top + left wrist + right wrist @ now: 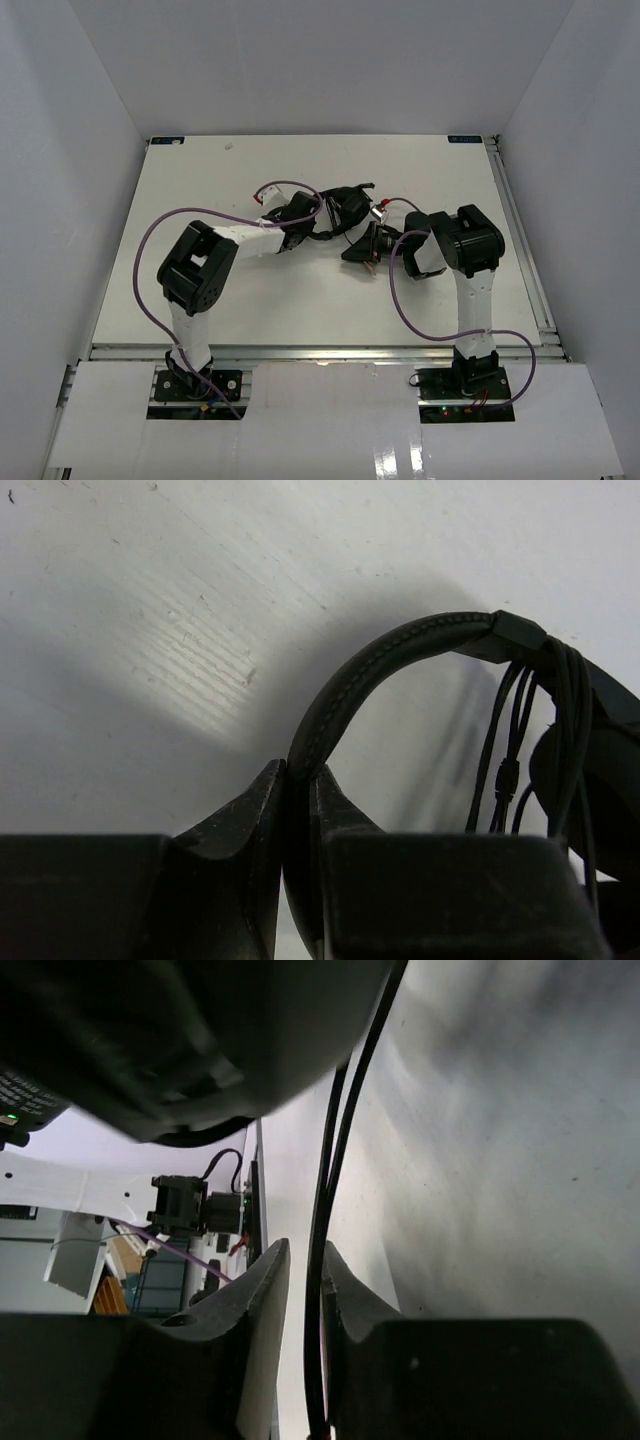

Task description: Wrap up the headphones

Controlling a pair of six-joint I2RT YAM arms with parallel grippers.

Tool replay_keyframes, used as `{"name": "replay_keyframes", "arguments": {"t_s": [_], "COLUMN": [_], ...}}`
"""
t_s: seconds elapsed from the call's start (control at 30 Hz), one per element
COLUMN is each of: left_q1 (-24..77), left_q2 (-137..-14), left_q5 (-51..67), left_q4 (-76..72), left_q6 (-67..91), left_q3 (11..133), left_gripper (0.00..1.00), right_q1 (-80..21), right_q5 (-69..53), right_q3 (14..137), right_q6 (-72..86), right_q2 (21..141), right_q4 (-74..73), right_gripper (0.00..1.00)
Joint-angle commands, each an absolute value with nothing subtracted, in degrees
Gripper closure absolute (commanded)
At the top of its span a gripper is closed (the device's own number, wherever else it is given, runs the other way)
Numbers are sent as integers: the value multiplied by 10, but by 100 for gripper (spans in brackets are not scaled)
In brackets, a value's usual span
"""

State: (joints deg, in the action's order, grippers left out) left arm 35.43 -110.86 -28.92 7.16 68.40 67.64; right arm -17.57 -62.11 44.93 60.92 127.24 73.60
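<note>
The black headphones (348,207) lie at the middle of the white table (200,180). My left gripper (318,216) is shut on the padded headband (380,660), which arcs up out of its jaws (300,772). Several strands of the thin black cord (515,740) hang bunched at the headband's far end beside an earcup (600,780). My right gripper (372,250) stands just right of the headphones. In the right wrist view its jaws (306,1252) are almost closed around the cord (335,1160), which runs taut between them. A reddish plug tip (378,212) shows near it.
Thick purple robot cables (400,300) loop beside the left arm (150,245) and the right arm. A metal rail (522,235) runs along the table's right edge. White walls enclose the table. A large dark blurred shape (200,1040) fills the top of the right wrist view.
</note>
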Motion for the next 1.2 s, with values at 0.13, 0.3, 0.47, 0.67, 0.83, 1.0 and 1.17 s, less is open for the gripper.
{"name": "replay_keyframes", "arguments": {"t_s": [0.13,0.3,0.47,0.67,0.83,1.0,1.17], "left_q1": [345,346,346,346,346,341,337], "left_q2": [-1187,-1158,-1096,-957,-858,-696,-586], "left_q5": [-333,-321,-289,-217,-139,27,111], "left_q4": [263,252,221,96,81,21,116], "left_q6": [675,612,537,417,359,194,97], "left_q3": [825,816,785,679,640,562,547], "left_gripper": [93,33,8,2,2,2,2], "right_q1": [-154,-132,-98,-83,-80,-80,-80], "right_q5": [-587,-526,-423,-334,-289,-146,21], "right_q3": [448,447,454,437,459,427,452], "right_q6": [297,95,-27,-81,-143,-134,-48], "right_q2": [1130,1007,919,836,799,637,547], "right_q4": [389,118,-68,-103,-127,-59,-91], "right_gripper": [37,9,10,10,10,10,10]}}
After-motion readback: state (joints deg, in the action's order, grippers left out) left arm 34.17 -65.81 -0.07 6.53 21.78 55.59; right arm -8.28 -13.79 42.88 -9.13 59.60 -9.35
